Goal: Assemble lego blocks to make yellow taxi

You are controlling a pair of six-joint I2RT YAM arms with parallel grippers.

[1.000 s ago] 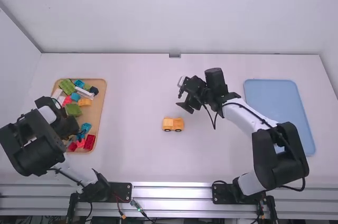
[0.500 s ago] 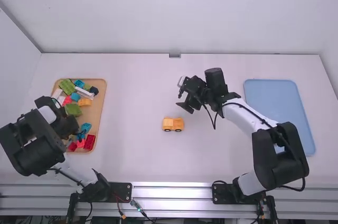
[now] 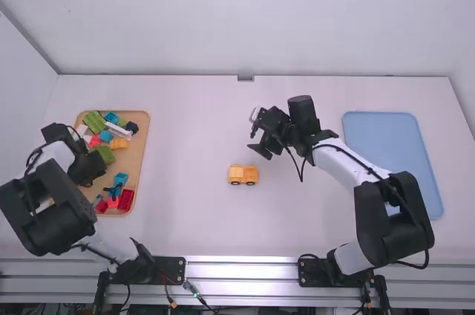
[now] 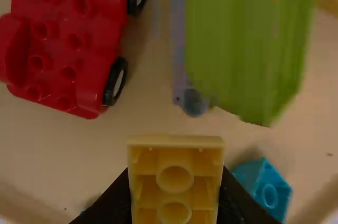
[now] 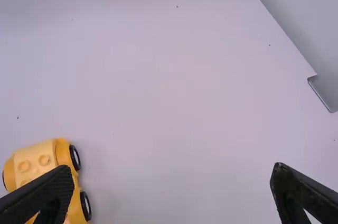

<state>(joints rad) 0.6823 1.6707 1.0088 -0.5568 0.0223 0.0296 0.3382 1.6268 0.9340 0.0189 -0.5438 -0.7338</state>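
Note:
Over the left part of the wooden tray is my left gripper [image 3: 90, 175]. In the left wrist view, my left gripper [image 4: 176, 192] is shut on a yellow brick [image 4: 176, 168], whose hollow tube side faces the camera. The yellow car base [image 3: 243, 174] stands on its wheels at mid-table; its studded top shows in the right wrist view, where the car base [image 5: 34, 163] is partly behind a finger. My right gripper [image 3: 254, 143] is beyond that car and a little to its right. Seen from its wrist, my right gripper [image 5: 172, 187] is open, with nothing between its fingers.
The wooden tray [image 3: 141, 153] on the left holds several loose pieces. Near the held brick are a red wheeled base [image 4: 58, 44], a green block [image 4: 243, 39] and a blue block [image 4: 266, 189]. A blue tray [image 3: 386, 133] lies at the right, partly behind the right arm.
The left arm has shifted slightly away from the high camera, its gripper still over the wooden tray. The right arm and the yellow car base have stayed in place.

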